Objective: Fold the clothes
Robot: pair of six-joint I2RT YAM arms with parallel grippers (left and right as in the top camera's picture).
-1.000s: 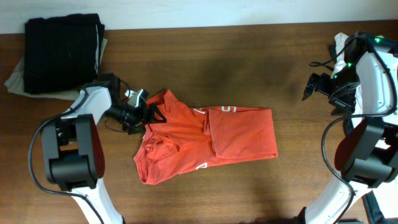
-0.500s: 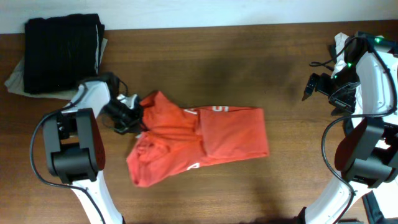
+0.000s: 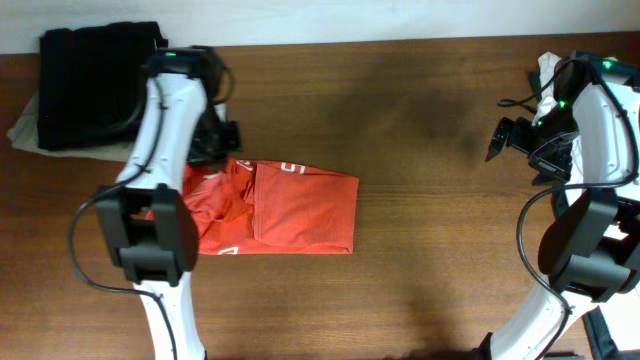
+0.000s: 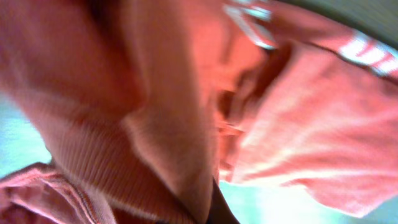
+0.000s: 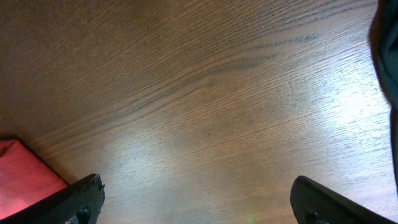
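On the wooden table (image 3: 430,250), left claw (image 3: 222,155) pinches the red-orange T-shirt (image 3: 300,205) — right claw (image 5: 196,188) spread wide.

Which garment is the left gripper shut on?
The red-orange T-shirt, mid-table with white lettering; the folded black garment sits apart in the far-left corner.

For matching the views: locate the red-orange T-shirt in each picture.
Overhead: T-shirt lies left of centre.
Left wrist: it fills the frame.
Right wrist: only a corner, bottom left.
Shared landmark: its white lettering, in overhead and left wrist.
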